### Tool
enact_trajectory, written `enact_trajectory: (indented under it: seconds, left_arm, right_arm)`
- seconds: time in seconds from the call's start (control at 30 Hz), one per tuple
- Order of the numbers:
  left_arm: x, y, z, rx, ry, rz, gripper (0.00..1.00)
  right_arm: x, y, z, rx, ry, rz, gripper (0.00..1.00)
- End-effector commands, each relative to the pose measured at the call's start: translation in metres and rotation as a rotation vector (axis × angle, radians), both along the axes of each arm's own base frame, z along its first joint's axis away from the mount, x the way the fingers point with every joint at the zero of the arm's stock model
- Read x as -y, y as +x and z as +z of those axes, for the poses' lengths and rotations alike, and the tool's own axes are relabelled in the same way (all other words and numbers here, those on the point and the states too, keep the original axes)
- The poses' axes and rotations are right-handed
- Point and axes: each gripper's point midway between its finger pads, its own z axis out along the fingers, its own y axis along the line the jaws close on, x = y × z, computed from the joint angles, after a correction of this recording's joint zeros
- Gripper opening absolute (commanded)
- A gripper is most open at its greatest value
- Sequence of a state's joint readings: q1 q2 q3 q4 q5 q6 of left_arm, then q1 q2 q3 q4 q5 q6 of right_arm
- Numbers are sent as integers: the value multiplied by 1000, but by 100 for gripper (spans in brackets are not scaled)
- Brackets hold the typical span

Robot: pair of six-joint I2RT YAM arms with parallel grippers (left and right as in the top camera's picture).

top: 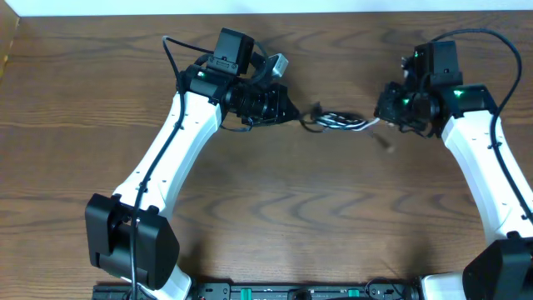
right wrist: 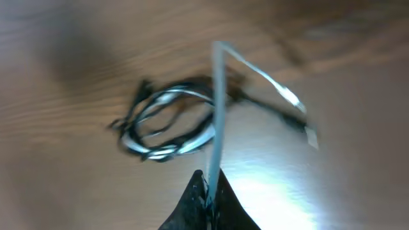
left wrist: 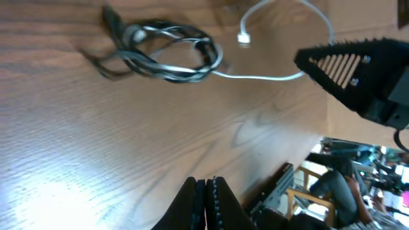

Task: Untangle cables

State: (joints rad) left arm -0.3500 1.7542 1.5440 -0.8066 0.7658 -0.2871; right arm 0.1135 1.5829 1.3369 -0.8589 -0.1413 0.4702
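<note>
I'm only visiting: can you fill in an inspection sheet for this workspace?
Surface: brown wooden table.
Job's things: black cable and white cable tangled in one bundle.
Clutter: nothing seen.
Grippers: left gripper shut, empty; right gripper shut on white cable.
Cables: white cable runs straight from bundle to right gripper; its plug lies free.
Surroundings: blurred furniture beyond table edge.

Overhead looks straight down; both wrist cameras (low, close) share the tangled cables point(left wrist: 172, 72).
</note>
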Motion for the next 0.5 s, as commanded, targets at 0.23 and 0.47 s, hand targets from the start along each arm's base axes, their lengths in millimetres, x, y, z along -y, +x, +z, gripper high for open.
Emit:
enact_trajectory:
  seconds: [0.23, 0.47]
  left_arm:
    - [7, 4, -31, -18, 86, -16, 8]
    - [23, -1, -30, 44, 81, -92, 8]
  right_arm:
    - [62, -58, -13, -223, -269, -185, 6]
    - [75, -87, -19, -340, -305, -188, 82]
